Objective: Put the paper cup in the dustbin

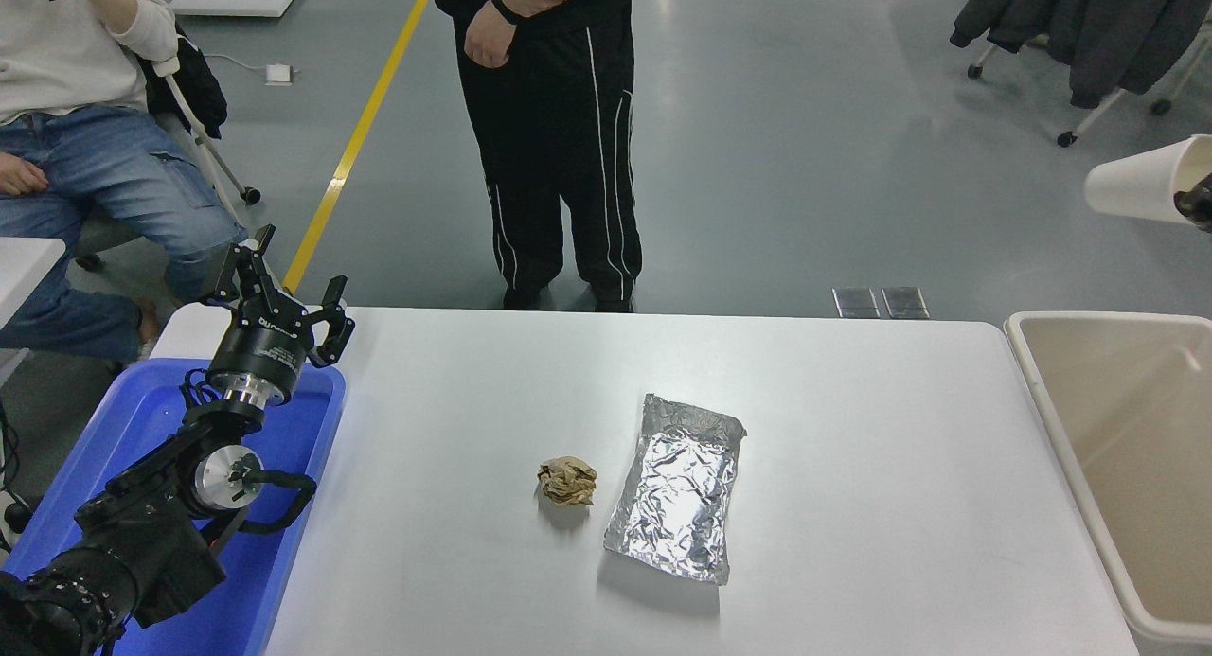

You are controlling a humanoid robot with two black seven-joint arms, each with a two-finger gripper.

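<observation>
The white paper cup [1136, 181] hangs in the air at the far right edge, on its side with its mouth to the right. Only a dark sliver of my right gripper [1200, 200] shows at the picture's edge, gripping the cup's rim. The cup is high above the far end of the beige dustbin [1098, 318], which stands against the table's right side. The part of the dustbin's inside that shows is bare. My left gripper [277, 293] is open and parked at the lower left, over the blue bin.
A crumpled brown paper ball [567, 481] and a foil pouch [677, 486] lie mid-table. A blue bin [303, 486] stands at the table's left side. One person stands at the far side [554, 135] and another sits at the upper left [85, 135].
</observation>
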